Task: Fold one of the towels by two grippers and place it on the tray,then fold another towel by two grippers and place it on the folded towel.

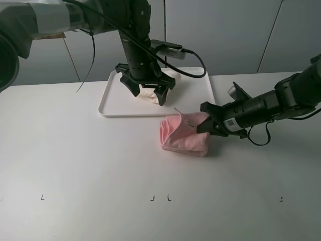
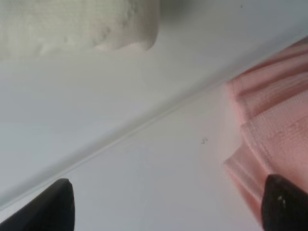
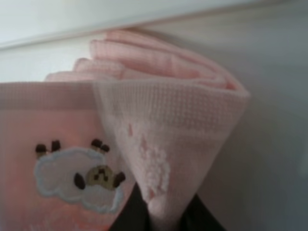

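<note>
The cream-white folded towel [image 1: 149, 95] lies on the white tray [image 1: 113, 103] at the back. My left gripper [image 1: 145, 91] hangs in front of it, open and holding nothing. In the left wrist view the cream towel [image 2: 77, 24] lies on the tray [image 2: 72, 106], and the left gripper [image 2: 168, 207] spans bare table beside the tray's rim. The pale pink towel [image 1: 183, 134] lies folded into a thick bundle on the table, just in front of the tray. My right gripper [image 1: 204, 120] is shut on its right-hand edge. The right wrist view shows a corner of the pink towel [image 3: 163, 120] pinched in the right gripper [image 3: 159, 216].
The pink towel [image 2: 274, 125] lies close to the tray's front rim. Small black marks [image 1: 160, 198] run along the table's front edge. A cable [image 1: 261, 138] loops beside the right arm. A grey wall stands behind the table.
</note>
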You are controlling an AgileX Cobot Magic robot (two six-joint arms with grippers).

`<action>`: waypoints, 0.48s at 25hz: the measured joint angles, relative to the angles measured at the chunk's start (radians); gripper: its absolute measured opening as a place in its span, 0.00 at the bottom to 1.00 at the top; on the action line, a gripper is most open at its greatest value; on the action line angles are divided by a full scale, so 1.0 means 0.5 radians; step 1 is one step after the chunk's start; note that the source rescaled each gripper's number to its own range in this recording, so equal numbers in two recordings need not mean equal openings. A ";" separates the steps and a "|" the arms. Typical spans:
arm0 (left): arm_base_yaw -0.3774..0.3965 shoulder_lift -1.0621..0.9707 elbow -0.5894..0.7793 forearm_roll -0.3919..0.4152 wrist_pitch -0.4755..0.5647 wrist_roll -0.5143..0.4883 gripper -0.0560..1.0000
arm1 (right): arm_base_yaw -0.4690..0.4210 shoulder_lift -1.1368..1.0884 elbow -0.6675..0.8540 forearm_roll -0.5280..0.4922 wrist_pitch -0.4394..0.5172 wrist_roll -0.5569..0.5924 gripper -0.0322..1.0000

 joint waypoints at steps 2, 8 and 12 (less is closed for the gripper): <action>0.000 0.000 0.000 0.000 0.017 0.076 0.99 | 0.000 0.000 0.000 0.003 0.023 -0.013 0.10; 0.000 0.000 0.000 -0.013 0.025 0.171 0.99 | 0.000 -0.194 0.000 -0.106 -0.023 0.099 0.10; 0.016 -0.072 0.098 -0.013 -0.026 0.126 0.99 | 0.000 -0.410 -0.005 -0.319 -0.127 0.244 0.10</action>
